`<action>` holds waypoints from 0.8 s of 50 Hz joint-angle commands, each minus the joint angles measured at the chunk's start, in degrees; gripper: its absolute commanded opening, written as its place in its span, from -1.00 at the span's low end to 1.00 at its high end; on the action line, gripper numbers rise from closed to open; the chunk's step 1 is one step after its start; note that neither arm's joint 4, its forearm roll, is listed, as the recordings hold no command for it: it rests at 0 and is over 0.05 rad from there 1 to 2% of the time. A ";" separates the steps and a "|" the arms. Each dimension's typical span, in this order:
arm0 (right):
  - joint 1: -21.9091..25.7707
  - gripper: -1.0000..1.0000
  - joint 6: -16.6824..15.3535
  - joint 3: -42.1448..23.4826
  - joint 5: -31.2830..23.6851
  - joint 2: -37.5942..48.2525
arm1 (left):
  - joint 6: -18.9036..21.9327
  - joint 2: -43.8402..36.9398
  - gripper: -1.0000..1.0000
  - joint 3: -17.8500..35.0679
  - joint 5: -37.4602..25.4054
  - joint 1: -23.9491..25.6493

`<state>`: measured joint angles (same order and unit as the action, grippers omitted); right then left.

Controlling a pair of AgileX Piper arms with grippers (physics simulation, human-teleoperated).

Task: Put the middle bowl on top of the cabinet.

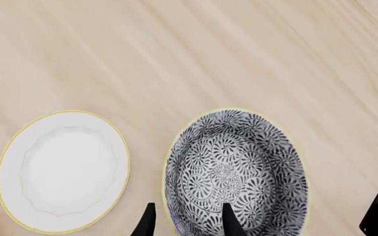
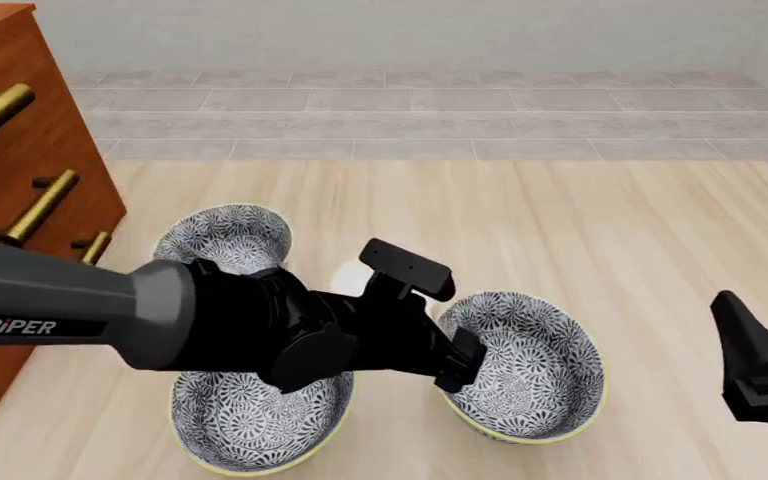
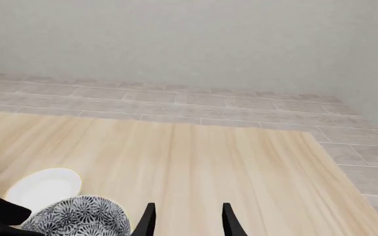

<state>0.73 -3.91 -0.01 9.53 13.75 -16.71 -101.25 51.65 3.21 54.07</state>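
Observation:
The middle bowl (image 2: 531,365) (image 1: 241,167) is wide, blue-grey and white floral with a pale yellow rim, and sits on the table right of centre. My left gripper (image 2: 464,358) (image 1: 189,223) is open and straddles its near-left rim, with one finger inside the bowl and one outside. The right wrist view catches the same bowl (image 3: 77,219) at its lower edge. The reddish-brown cabinet (image 2: 24,150) with brass bar handles stands at the far left. At the table's right, my right gripper (image 2: 747,340) (image 3: 189,221) hovers open and holds nothing.
Two more patterned bowls sit on the left, one at the front (image 2: 257,420) and one at the back (image 2: 224,235). The left arm mostly hides a plain white dish (image 1: 64,169) (image 3: 45,189) between the bowls. Bare wooden tabletop (image 2: 598,230) stretches to the back right.

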 commanded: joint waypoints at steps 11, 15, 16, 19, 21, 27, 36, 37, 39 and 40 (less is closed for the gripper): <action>0.10 1.00 -0.11 0.00 0.37 0.53 | -1.44 -2.01 1.00 -0.87 2.66 -0.26; 0.11 1.00 -0.14 0.00 0.59 0.75 | -1.69 -2.08 1.00 -0.98 2.91 -0.22; 0.12 1.00 -0.11 0.00 0.67 0.84 | -1.80 -2.13 1.00 -1.02 3.02 -0.12; 0.15 1.00 -0.12 0.00 0.96 1.13 | -1.83 -2.64 1.00 -1.01 3.35 -0.04; 0.17 1.00 -0.13 0.00 1.05 1.22 | -2.10 -2.73 1.00 -1.01 3.51 -0.03; 0.20 1.00 -0.10 0.00 1.39 1.56 | -2.52 -3.31 1.00 -1.19 4.20 0.25; 0.19 1.00 -0.02 0.01 0.36 0.50 | -2.78 -4.03 1.00 -1.18 4.66 0.20; 0.18 1.00 -0.05 0.01 0.34 0.49 | -2.76 -4.07 1.00 -1.20 4.71 0.28; 0.19 1.00 -0.06 0.01 0.38 0.53 | -2.84 -4.21 1.00 -1.21 4.83 0.21; 0.17 1.00 -0.06 0.01 0.43 0.57 | -2.88 -4.17 1.00 -1.27 4.91 0.22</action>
<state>0.91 -3.97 -0.01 10.20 14.56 -19.21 -104.82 50.51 7.48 54.26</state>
